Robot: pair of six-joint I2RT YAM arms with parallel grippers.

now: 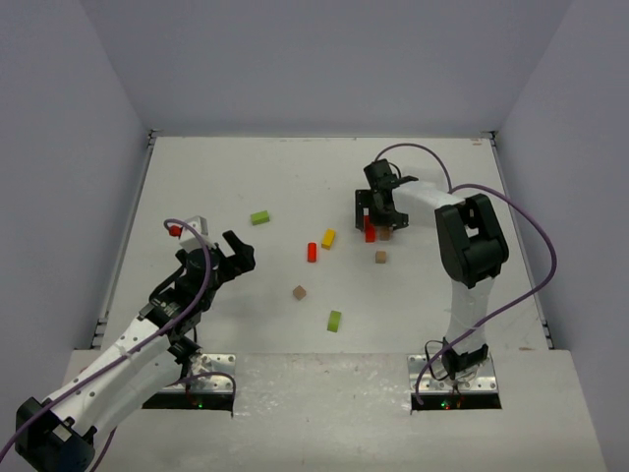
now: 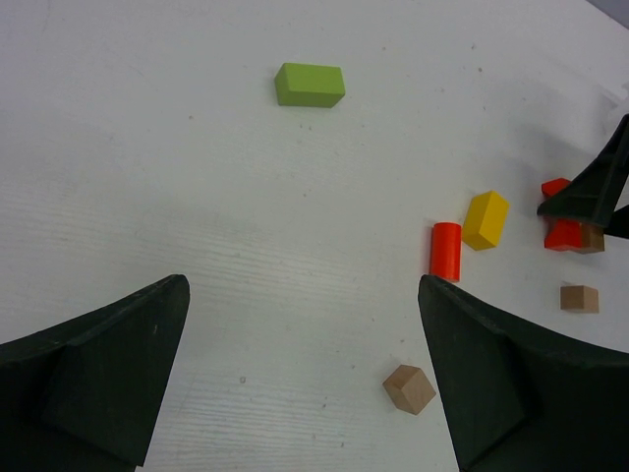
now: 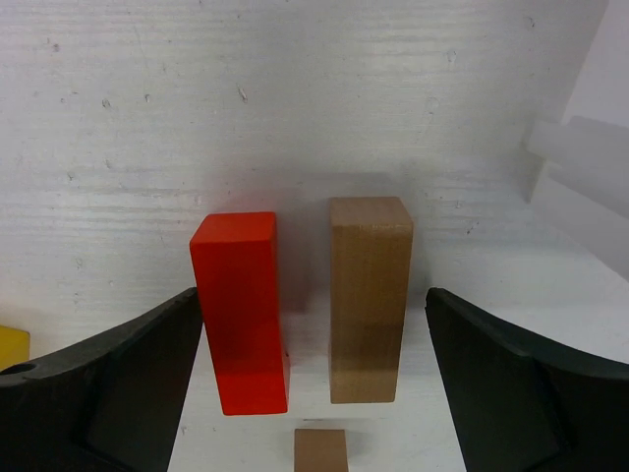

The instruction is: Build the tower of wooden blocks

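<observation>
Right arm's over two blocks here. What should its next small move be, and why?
Probably ease the right gripper shut: its open jaws flank the upright red block and brown block, side by side with a gap, so closing should pinch both.

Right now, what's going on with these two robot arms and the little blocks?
The right gripper straddles a red block and a brown block that stand side by side, with its jaws open and not closed on them. The left gripper hangs open and empty over the table. A green bar, yellow block, red cylinder and brown cube lie scattered with others. Nothing is stacked so far.
</observation>
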